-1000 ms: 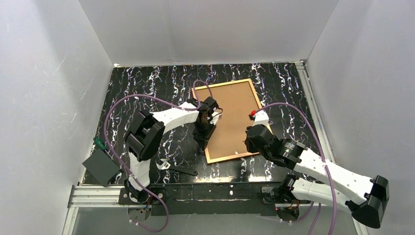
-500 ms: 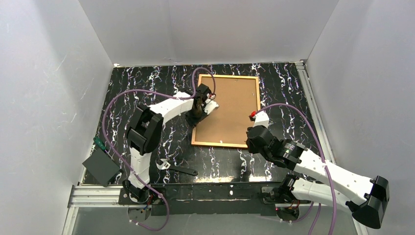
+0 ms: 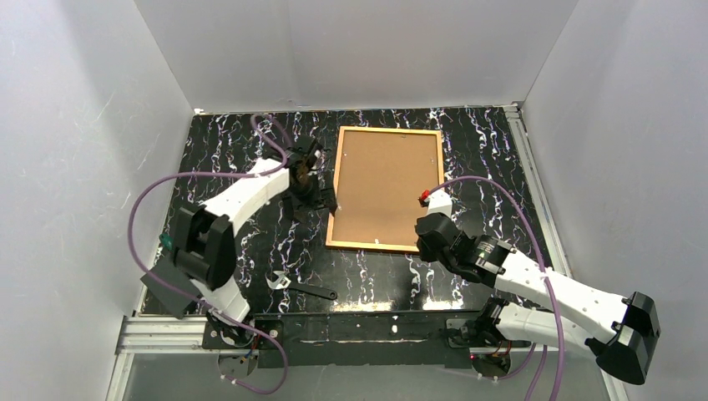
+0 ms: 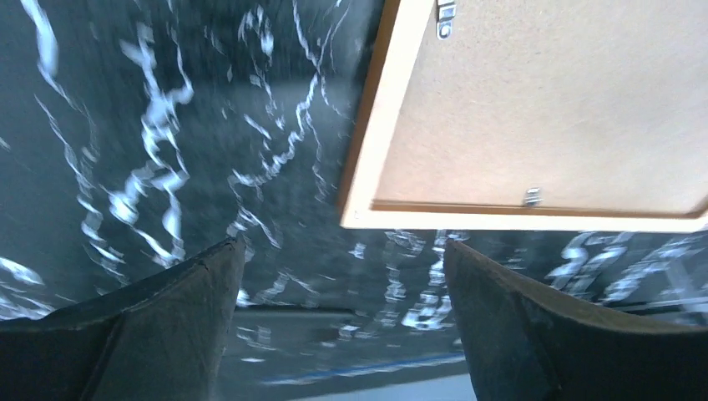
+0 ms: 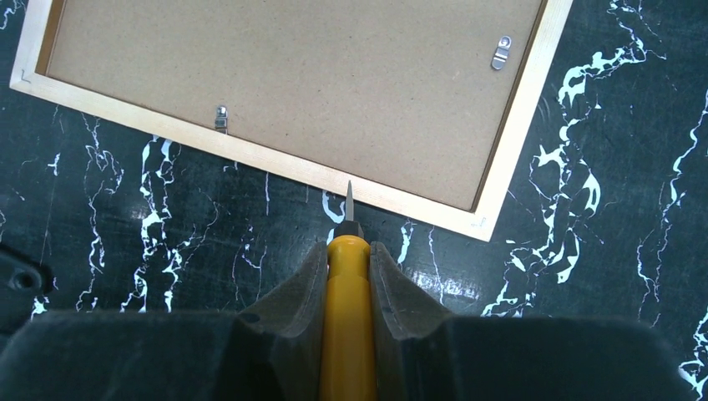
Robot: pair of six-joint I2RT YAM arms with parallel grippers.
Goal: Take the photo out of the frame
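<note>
My left hand [image 4: 342, 245] is open, just left of the frame [image 4: 364, 150] lying back-up on the table [image 5: 125, 251]. My right hand [image 5: 346, 247] grips a yellow screwdriver [image 5: 346, 326].

no readable text, no labels, brands, numbers or signs in any view

Top external: high behind the arm bases, looking down on the whole tabletop [image 3: 476, 142].
Left wrist: low and close, past the left fingers [image 4: 167, 326]; frame [image 4: 501, 220] corner at upper right.
Right wrist: close overhead, past the right fingers [image 5: 296, 292] clasping a screwdriver [image 5: 346, 317]; frame edge across the top.
Shared: the frame's near end.
</note>
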